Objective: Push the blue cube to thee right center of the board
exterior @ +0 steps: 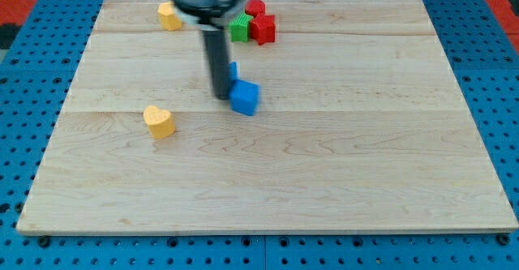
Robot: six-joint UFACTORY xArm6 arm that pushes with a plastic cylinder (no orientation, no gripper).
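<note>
The blue cube [245, 97] lies on the wooden board [324, 165], a little left of the board's middle and in its upper half. My tip [223, 96] stands just to the left of the cube, touching or nearly touching its left side. A second blue block [233, 70] shows as a sliver behind the rod, just above the cube; its shape is hidden.
A yellow heart-shaped block [160, 121] lies to the left of the tip. Another yellow block [169, 15] sits near the top left. A green block [240, 29] and two red blocks [261, 28] [255, 9] cluster at the top centre.
</note>
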